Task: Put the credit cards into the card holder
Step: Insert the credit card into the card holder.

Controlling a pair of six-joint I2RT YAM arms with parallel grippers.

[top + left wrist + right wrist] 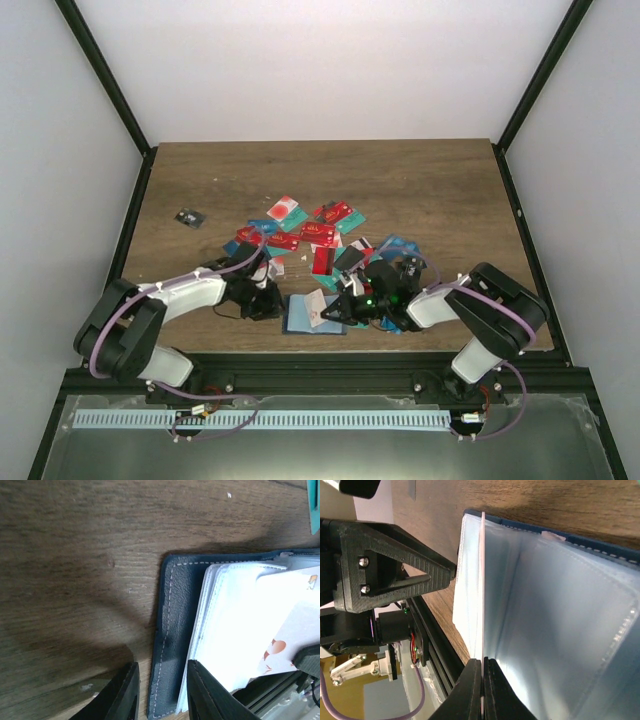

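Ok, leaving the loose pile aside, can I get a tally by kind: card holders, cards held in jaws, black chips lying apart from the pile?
card holder: 1
card held edge-on in the jaws of the right gripper: 1
black chip lying apart from the pile: 1
Total: 3

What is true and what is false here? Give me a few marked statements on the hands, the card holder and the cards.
1. The right hand is shut on a white card. True.
2. The card holder lies closed. False: it lies open, with its clear sleeves showing.
3. The left hand has its fingers apart, either side of the card holder's navy edge. True.
4. The loose cards are stacked inside the card holder. False: they lie scattered beyond it, toward the far side.
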